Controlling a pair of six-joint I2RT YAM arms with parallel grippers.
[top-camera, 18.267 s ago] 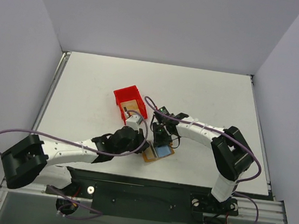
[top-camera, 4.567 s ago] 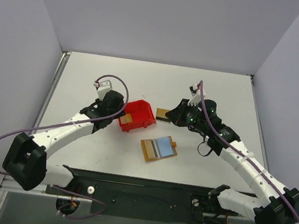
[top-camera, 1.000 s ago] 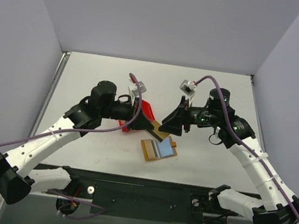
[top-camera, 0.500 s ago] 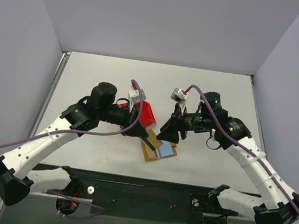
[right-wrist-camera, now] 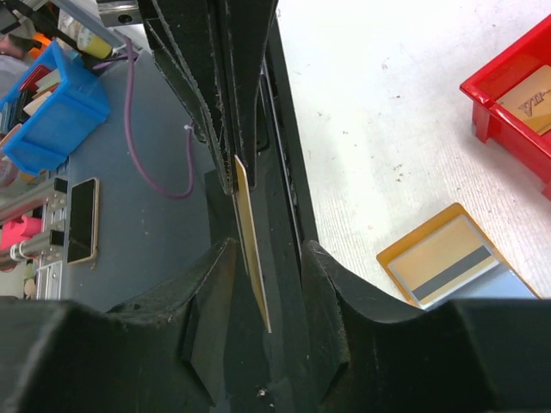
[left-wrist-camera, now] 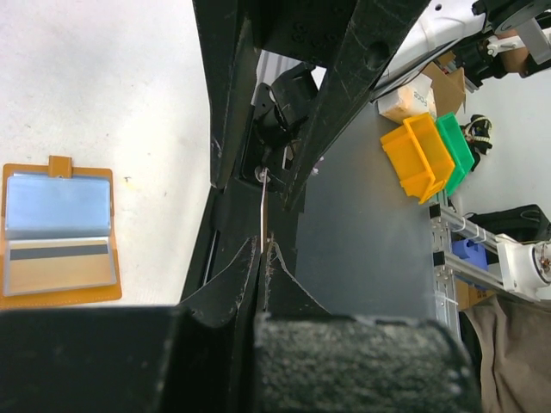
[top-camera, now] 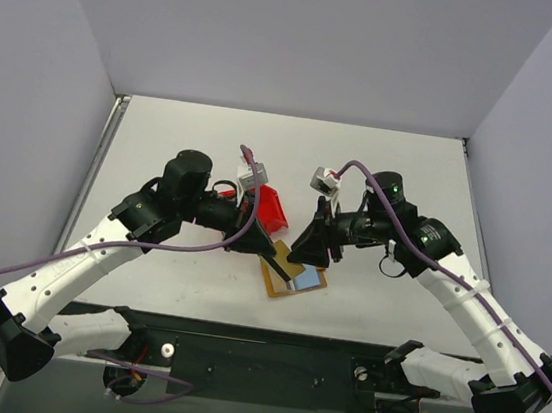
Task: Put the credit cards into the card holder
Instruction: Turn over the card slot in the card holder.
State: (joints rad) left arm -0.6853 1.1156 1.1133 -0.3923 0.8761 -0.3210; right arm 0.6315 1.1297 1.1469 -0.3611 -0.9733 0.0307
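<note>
My left gripper (top-camera: 263,247) is shut on a golden credit card (top-camera: 283,259) and holds it in the air above the table. In the left wrist view the card (left-wrist-camera: 262,211) shows edge-on, sticking out past the closed fingertips. My right gripper (right-wrist-camera: 269,248) faces the left one, and its open jaws straddle the card's free end (right-wrist-camera: 251,232) with a gap on each side. Below them the orange card holder (top-camera: 271,285) lies unfolded on the table. Its blue panel is up, and another card (left-wrist-camera: 60,267) with a dark stripe sits in it.
A red bin (top-camera: 274,206) stands just behind the grippers, with one more card (right-wrist-camera: 534,99) lying in it. The black base rail (top-camera: 258,355) runs along the table's near edge.
Both grippers have risen over the card holder. The right jaws have widened around the card that the left gripper holds.
</note>
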